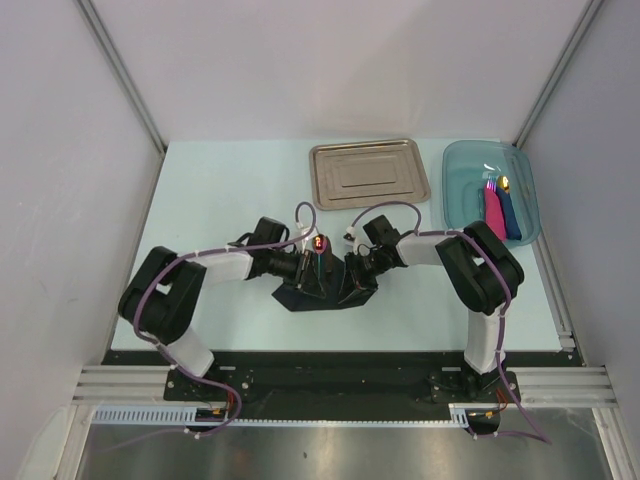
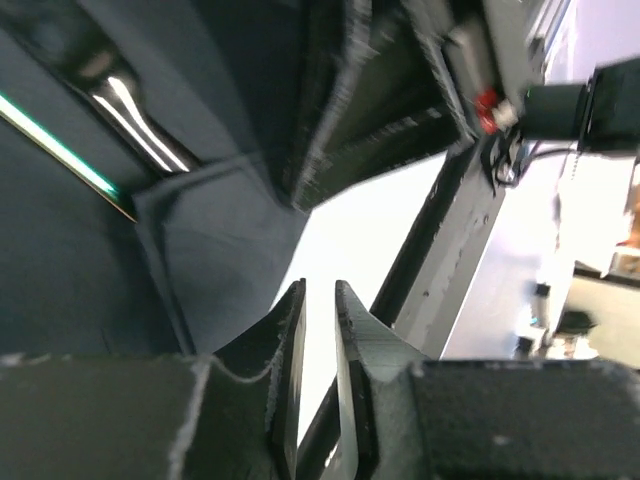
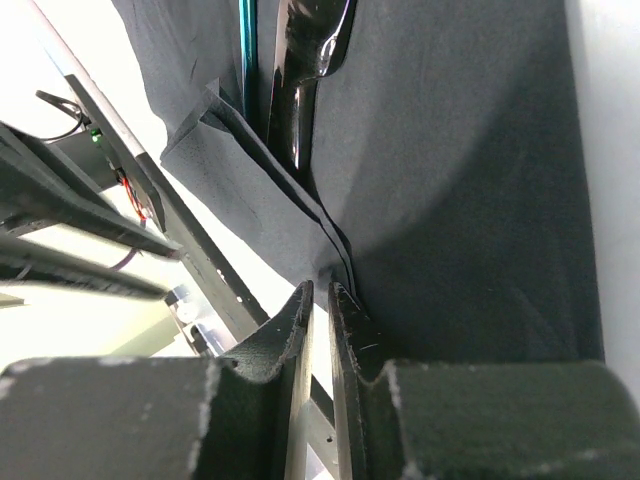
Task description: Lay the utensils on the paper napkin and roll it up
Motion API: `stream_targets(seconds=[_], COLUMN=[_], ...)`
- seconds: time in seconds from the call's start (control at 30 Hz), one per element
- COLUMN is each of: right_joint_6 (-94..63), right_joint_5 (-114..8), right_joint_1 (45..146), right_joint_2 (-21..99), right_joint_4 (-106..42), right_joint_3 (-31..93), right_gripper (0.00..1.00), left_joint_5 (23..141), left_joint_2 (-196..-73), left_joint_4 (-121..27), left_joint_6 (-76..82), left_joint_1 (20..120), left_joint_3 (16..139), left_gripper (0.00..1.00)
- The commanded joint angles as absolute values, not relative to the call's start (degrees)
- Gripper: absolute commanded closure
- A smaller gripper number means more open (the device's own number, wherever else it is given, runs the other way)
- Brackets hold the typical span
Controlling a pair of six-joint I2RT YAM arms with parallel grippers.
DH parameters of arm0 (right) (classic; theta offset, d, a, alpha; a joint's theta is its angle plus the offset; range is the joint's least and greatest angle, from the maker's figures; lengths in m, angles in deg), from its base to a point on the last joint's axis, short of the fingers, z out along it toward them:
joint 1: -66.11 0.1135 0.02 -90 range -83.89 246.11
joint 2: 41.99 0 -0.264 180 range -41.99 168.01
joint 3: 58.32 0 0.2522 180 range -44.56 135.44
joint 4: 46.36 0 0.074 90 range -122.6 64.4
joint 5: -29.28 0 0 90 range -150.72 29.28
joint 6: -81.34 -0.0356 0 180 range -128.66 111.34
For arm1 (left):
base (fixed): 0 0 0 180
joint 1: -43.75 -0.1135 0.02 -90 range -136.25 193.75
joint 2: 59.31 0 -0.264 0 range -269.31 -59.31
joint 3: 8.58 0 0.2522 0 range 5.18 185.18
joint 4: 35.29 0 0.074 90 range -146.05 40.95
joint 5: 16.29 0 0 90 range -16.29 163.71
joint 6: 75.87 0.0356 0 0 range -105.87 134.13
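Note:
The black paper napkin (image 1: pixel 322 297) lies at the table's middle, partly folded over the utensils. My left gripper (image 1: pixel 318 270) moves above it and my right gripper (image 1: pixel 350 280) is down low at it, facing each other. In the left wrist view the jaws (image 2: pixel 318 292) are nearly closed with a thin empty gap, beside the napkin (image 2: pixel 215 245); a shiny utensil end (image 2: pixel 135 110) and a teal-blue handle (image 2: pixel 60 150) show. In the right wrist view the jaws (image 3: pixel 318 292) are nearly closed at the napkin's folded edge (image 3: pixel 260 200); the blue handle (image 3: pixel 247 50) and glossy dark utensil (image 3: pixel 300 90) lie under the fold.
A steel tray (image 1: pixel 368 175) stands at the back centre. A clear blue bin (image 1: pixel 465 165) at the back right holds a pink roll (image 1: pixel 494 215) and a dark blue roll (image 1: pixel 511 217) with utensil tips poking out. Frame rails run along the near edge.

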State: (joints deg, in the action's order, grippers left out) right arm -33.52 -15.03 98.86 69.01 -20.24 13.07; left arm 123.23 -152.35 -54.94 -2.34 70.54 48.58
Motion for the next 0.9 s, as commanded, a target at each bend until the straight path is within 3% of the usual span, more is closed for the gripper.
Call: stream_targets(seconds=[0.0, 0.23, 0.43, 0.87], right_joint_6=[-32.8, -32.4, -32.3, -32.5], right_joint_5=[-18.8, -19.0, -19.0, -19.0], right_joint_1=[98.5, 98.9, 98.5, 97.8], right_joint_2=[68.8, 67.3, 68.1, 68.1], right_joint_4=[-19.9, -19.9, -19.9, -19.8], right_joint_3=[13.9, 13.8, 13.9, 14.6], right_gripper=[0.84, 0.83, 0.83, 0.82], left_joint_5=[125.9, 131.8, 137.1, 134.9], left_joint_2=[-156.5, -164.5, -163.6, -167.8], left_joint_4=[-47.0, -41.5, -19.6, -20.2], left_joint_6=[-8.7, -14.2, -25.2, -25.6], left_joint_1=[69.1, 65.4, 64.1, 64.2], left_joint_3=[48.9, 49.1, 42.5, 43.8], left_gripper=[0.8, 0.83, 0.84, 0.83])
